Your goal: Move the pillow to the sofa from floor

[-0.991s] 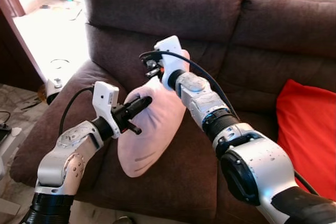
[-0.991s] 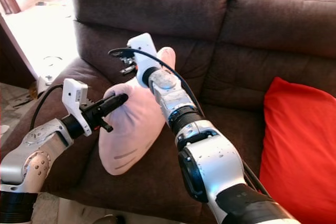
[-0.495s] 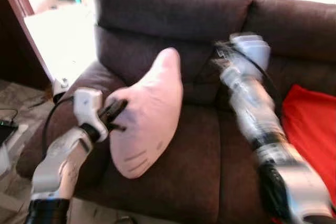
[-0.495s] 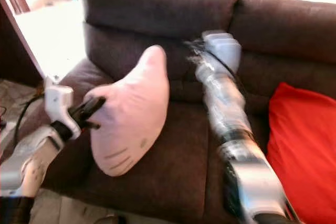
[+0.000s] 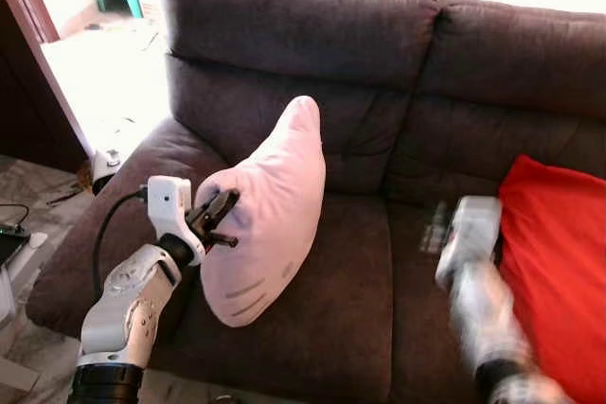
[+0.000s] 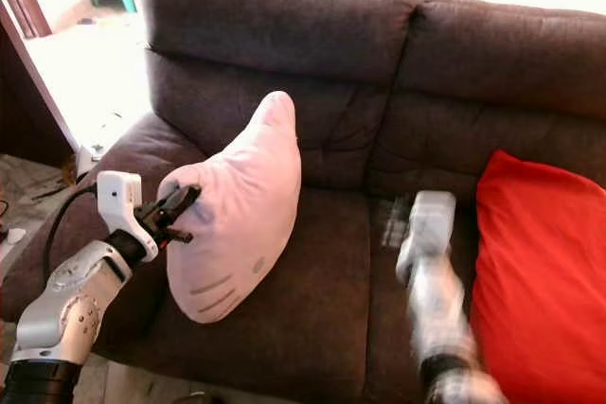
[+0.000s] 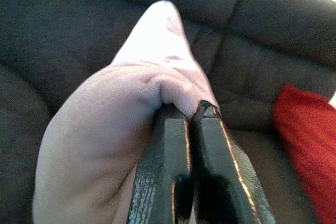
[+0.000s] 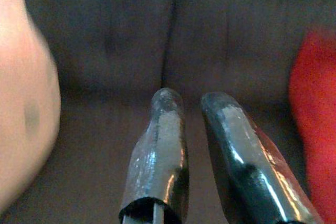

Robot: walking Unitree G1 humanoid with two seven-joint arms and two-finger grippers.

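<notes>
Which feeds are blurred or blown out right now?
Both eye views: right arm motion-smeared, window behind the sofa overexposed. Left wrist view: sharp on the pillow. Right wrist view: soft, pillow and red cushion smeared.

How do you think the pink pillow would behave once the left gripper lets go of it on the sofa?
The pink pillow looks soft: its cover bunches where the left gripper pinches it. It probably weighs little, since one corner pinch steadies it. Standing tall on the sofa seat, it may well flop over once released.
</notes>
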